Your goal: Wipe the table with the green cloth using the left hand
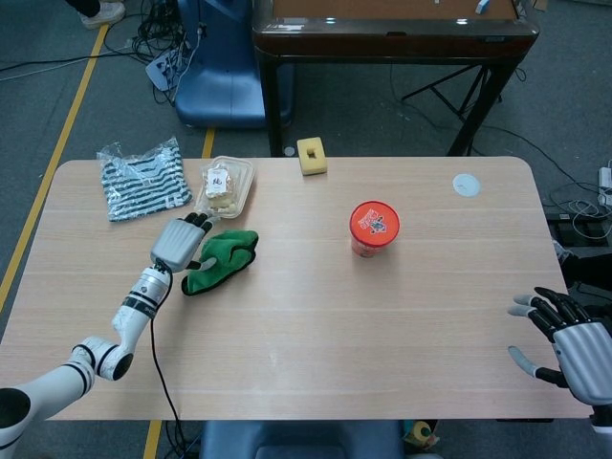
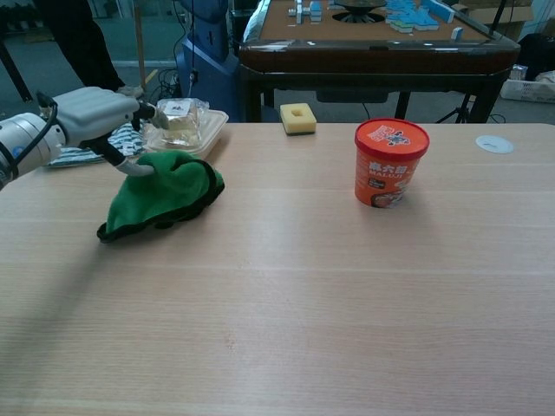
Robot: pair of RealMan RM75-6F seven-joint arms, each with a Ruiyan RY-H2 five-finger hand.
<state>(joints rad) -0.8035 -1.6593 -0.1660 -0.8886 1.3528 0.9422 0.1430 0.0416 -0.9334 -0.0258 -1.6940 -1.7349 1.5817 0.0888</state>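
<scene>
Left hand: the left hand (image 1: 179, 243) (image 2: 97, 113) was raised over the left part of the table, at the far-left edge of the green cloth, with its fingers apart and stretched toward the food box; a thumb or finger (image 2: 132, 165) reached down to the cloth's top edge. Nothing was pinched there.
Green cloth: the green cloth (image 1: 221, 256) (image 2: 162, 191) lay bunched in a low heap on the table, black trim showing along its rim, just in front of the food box and well apart from the cup.
Right hand: the right hand (image 1: 569, 344) sat at the table's near right corner, fingers spread, holding nothing, seen only in the head view.
Table: the wooden table (image 1: 316, 325) (image 2: 347, 303) carried everything.
Food box: a clear plastic food box (image 1: 225, 186) (image 2: 185, 130) stood beside the far side of the cloth.
Striped bag: a bag of striped fabric (image 1: 143, 179) (image 2: 78, 149) lay at the far left corner, partly hidden behind the left hand in the chest view.
Cup: an orange noodle cup (image 1: 374, 229) (image 2: 390, 162) stood upright right of centre.
Sponge: a yellow sponge (image 1: 312, 156) (image 2: 298, 118) sat at the far edge.
Disc: a small white disc (image 1: 466, 185) (image 2: 494, 144) lay flat near the far right.
</scene>
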